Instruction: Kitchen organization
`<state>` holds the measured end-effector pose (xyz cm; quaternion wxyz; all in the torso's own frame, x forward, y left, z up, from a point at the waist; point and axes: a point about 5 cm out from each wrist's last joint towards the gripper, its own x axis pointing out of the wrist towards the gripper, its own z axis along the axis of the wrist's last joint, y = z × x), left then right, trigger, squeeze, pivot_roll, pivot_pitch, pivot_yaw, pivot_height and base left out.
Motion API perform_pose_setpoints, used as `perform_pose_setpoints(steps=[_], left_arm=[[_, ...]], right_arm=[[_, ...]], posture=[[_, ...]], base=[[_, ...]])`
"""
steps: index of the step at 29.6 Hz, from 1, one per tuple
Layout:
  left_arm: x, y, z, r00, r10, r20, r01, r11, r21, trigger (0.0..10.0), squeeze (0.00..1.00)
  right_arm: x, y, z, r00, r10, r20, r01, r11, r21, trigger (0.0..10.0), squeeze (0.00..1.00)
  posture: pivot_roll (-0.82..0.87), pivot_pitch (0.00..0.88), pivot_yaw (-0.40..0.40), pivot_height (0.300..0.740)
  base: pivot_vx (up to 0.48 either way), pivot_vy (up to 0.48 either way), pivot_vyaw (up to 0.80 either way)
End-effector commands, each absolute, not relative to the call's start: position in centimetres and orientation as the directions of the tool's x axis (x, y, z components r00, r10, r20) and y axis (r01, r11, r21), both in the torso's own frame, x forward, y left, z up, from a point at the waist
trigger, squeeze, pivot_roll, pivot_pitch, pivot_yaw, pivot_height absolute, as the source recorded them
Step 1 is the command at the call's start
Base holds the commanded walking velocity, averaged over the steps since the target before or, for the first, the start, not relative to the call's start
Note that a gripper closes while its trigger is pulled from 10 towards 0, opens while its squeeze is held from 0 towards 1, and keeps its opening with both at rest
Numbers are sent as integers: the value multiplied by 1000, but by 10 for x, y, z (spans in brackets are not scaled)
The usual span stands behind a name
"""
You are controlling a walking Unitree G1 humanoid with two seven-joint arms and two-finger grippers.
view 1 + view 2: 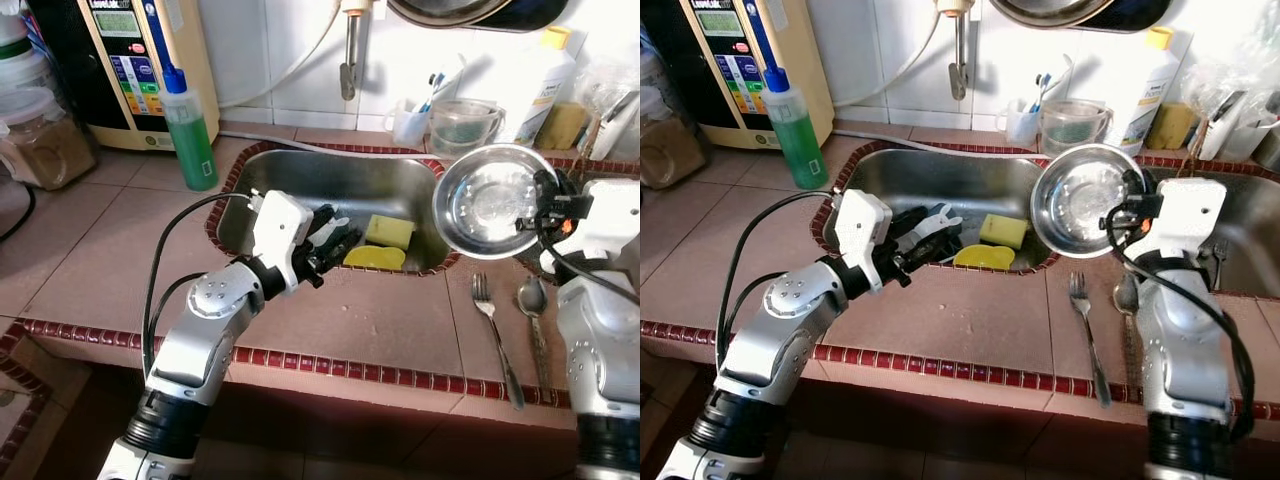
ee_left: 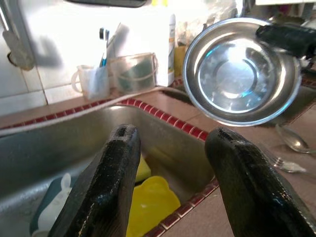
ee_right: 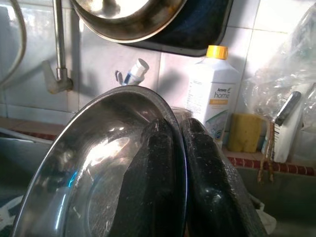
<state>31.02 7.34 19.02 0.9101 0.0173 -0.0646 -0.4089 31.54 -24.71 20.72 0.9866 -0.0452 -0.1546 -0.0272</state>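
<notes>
A round steel bowl [image 1: 492, 203] hangs tilted in the air at the sink's right corner, its rim pinched by my right gripper [image 1: 545, 199], which is shut on it. In the right wrist view the bowl's rim [image 3: 178, 148] runs between the two black fingers [image 3: 210, 187]. My left gripper [image 1: 335, 235] is open over the near edge of the steel sink [image 1: 300, 190], holding nothing. Its two fingers [image 2: 106, 187] stand apart above a yellow sponge [image 2: 150, 202]. A fork [image 1: 497, 335] and a spoon [image 1: 533, 310] lie on the tiled counter to the right.
A green soap bottle [image 1: 188, 130] stands left of the sink, a water appliance [image 1: 135, 60] behind it. Cups with toothbrushes [image 1: 412, 118], a clear jug [image 1: 462, 122] and a white bottle [image 1: 545, 85] line the back wall. A yellow plastic piece lies in the sink.
</notes>
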Motion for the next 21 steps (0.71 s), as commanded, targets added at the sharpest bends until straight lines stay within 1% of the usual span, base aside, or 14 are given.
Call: perform_pose_setpoints(steps=[1,5,12,15,18,21], left_arm=[[307,72,193,639,-763,103,758,647,90,10000,0],[304,71,197,622,-775,110,771,631,89,10000,0],[290,69,201,561,-821,104,819,569,69,10000,0],[287,69,201,557,-824,98,824,564,60,10000,0],[280,70,201,540,-837,89,837,545,42,10000,0],[274,73,204,534,-841,84,843,538,25,10000,0]], right_arm=[[318,-252,211,946,-41,321,70,994,-80,10000,0],[323,-252,212,950,-27,310,55,995,-84,10000,0],[335,-256,214,954,5,299,18,997,-73,10000,0],[338,-256,214,956,10,295,8,998,-60,10000,0],[342,-251,214,959,39,282,-29,999,-39,10000,0],[346,-236,209,960,117,253,-109,993,-44,10000,0]], posture=[[-177,47,38,703],[-176,56,41,703],[-166,89,43,703],[-161,100,43,703],[-153,130,48,703],[-143,162,55,703]], base=[[0,0,0],[0,0,0],[0,0,0],[0,0,0],[0,0,0],[0,0,0]])
